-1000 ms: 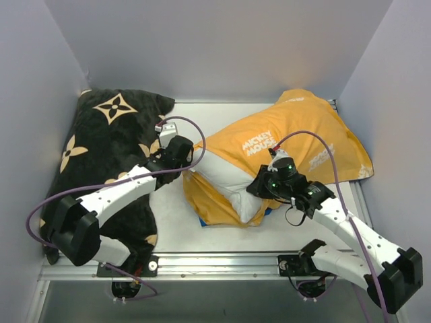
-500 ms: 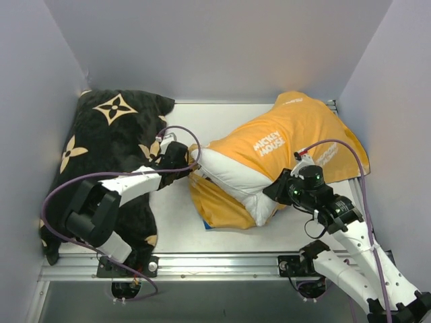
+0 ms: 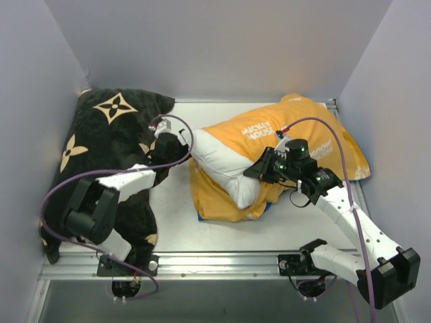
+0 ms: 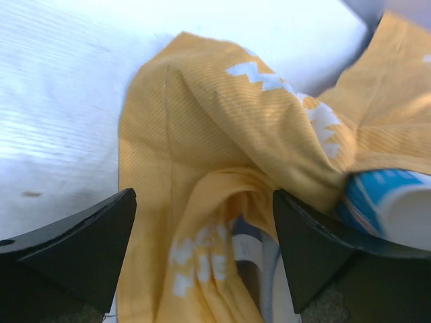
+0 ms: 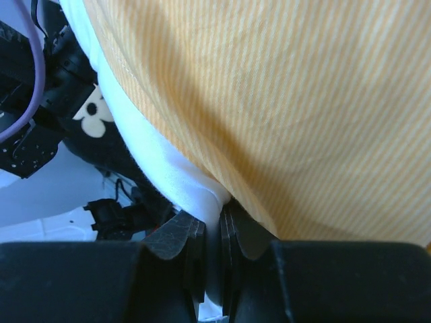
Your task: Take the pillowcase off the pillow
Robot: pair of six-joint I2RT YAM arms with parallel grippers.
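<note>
The black cushion [image 3: 111, 131] fills the 9 o'clock side of the table [image 3: 175, 222]. At its 3 o'clock edge, the left gripper [image 4: 202, 215] gapes wide around crumpled orange pillowcase [image 3: 300, 111] cloth (nothing clamped). Mid-table, the pillow [image 3: 219, 160] pokes bare from the case's 8 o'clock end. The right gripper [image 5: 212, 232] is pinched tight on its white cloth.
</note>
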